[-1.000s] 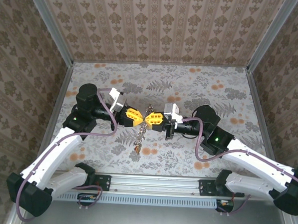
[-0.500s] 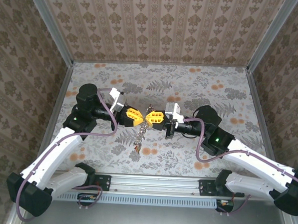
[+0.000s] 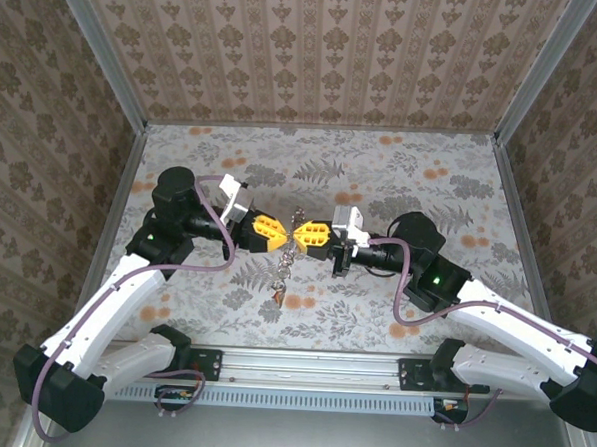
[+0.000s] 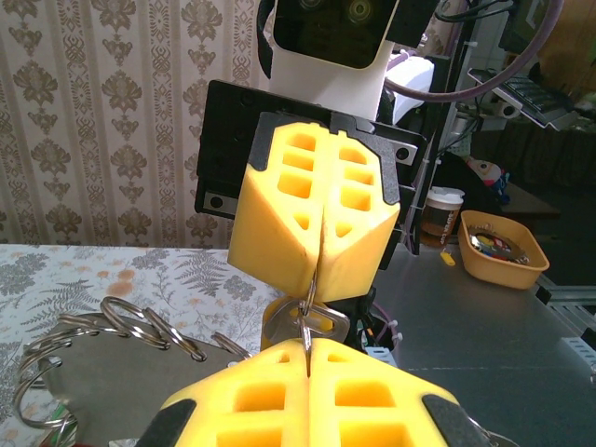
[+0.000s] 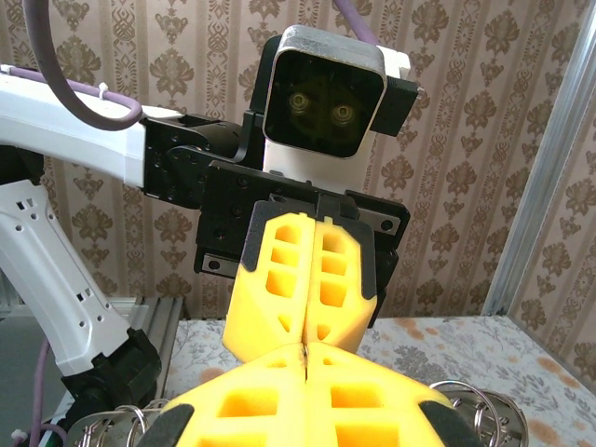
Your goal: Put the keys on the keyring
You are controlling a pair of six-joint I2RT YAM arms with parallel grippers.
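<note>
Ok so both are clamped fully shut on the thin grey oval metal keyring (image 4: 302, 315): yellow-padded left gripper (image 3: 279, 233) pinching one side of it, matching right gripper (image 3: 305, 236) the other, tips nearly touching. Below the keyring a short chain (image 3: 285, 266) of small links dangles, small metal keys (image 3: 276, 296) bunched at its end, over the floral counter (image 3: 401, 179).

Two white arms (image 3: 109, 309), four yellow fingers (image 3: 268, 230), one chained keyring (image 3: 285, 270), one orange bowl (image 4: 504, 272).

Lab — wallpapered booth (image 3: 317, 54), aluminium rail (image 3: 311, 364)
</note>
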